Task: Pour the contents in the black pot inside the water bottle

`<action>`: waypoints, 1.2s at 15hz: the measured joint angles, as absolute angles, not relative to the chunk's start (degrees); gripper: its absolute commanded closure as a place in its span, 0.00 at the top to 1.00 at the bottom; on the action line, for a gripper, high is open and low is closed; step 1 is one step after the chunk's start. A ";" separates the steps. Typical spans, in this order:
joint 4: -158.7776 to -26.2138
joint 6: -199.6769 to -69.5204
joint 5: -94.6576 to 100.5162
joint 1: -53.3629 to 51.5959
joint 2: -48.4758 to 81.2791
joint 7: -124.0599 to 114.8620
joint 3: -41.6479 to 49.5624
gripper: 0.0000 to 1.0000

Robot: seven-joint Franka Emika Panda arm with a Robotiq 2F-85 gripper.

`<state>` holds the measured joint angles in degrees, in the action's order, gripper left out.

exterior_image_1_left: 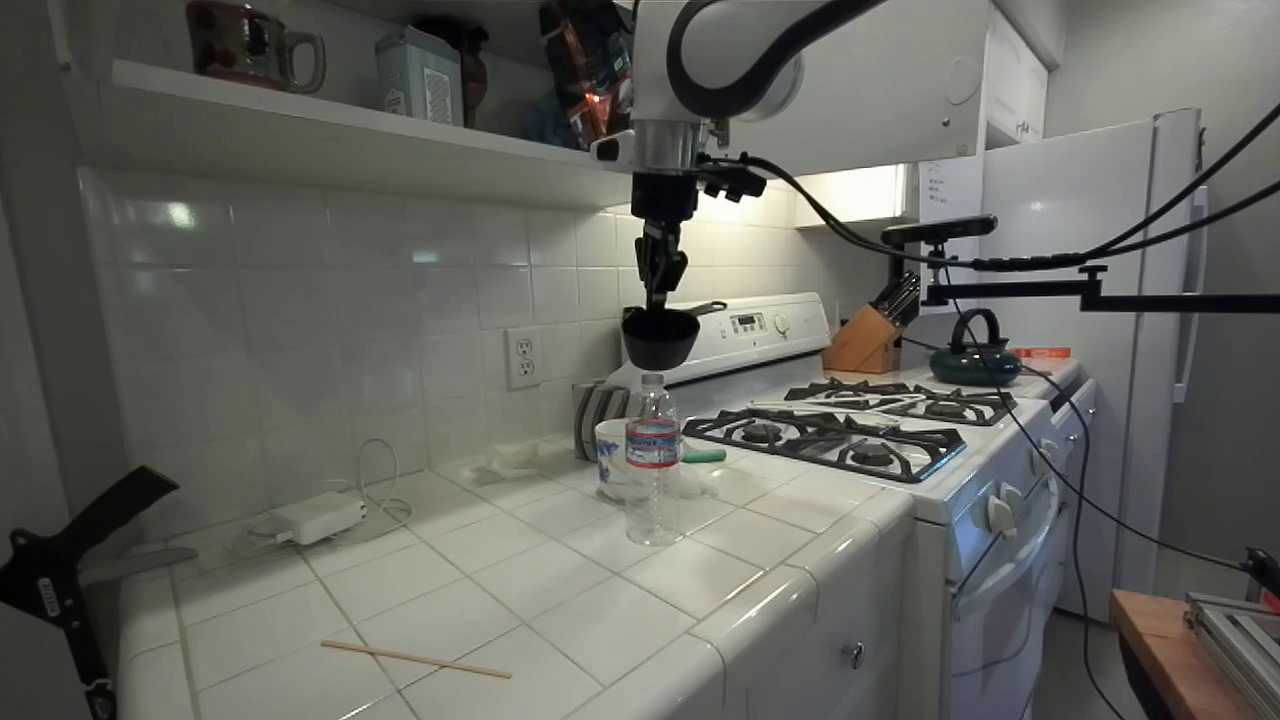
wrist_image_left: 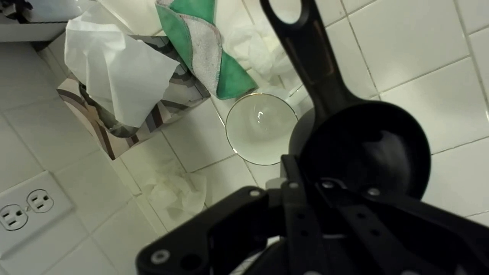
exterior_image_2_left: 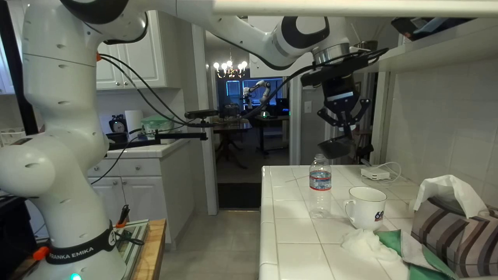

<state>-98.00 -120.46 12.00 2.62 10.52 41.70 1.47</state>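
Note:
The black pot (exterior_image_1_left: 661, 345) hangs in the air, its rim pinched by my gripper (exterior_image_1_left: 657, 298), which is shut on it. A tilt of the pot (exterior_image_2_left: 337, 147) shows in an exterior view. Its handle points away from my fingers in the wrist view, where the dark inside of the pot (wrist_image_left: 366, 149) has a grey sheen; I cannot tell what it holds. On the tiled counter the water bottle (exterior_image_1_left: 652, 500) stands upright, uncapped, its neck just below the pot. In an exterior view the mouth of the bottle (exterior_image_2_left: 320, 182) is beside the pot's lower edge. The wrist view does not show the bottle.
Close to the bottle stands a white mug (exterior_image_2_left: 365, 212). A striped tissue box (exterior_image_2_left: 439, 241), a green cloth (wrist_image_left: 233, 76) and crumpled tissue (exterior_image_2_left: 365, 245) lie near it. A shelf (exterior_image_1_left: 380, 118) overhangs the counter. The stove (exterior_image_1_left: 860, 460) adjoins; a thin stick (exterior_image_1_left: 415, 658) lies in front.

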 measured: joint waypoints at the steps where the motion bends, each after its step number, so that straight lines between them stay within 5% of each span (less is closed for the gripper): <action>1: -98.36 -120.71 12.19 2.57 10.28 41.70 1.46 0.01; 18: -101.88 -124.06 19.13 1.30 7.83 37.99 1.43 0.01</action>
<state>-101.88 -124.06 19.13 1.30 7.83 37.99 1.43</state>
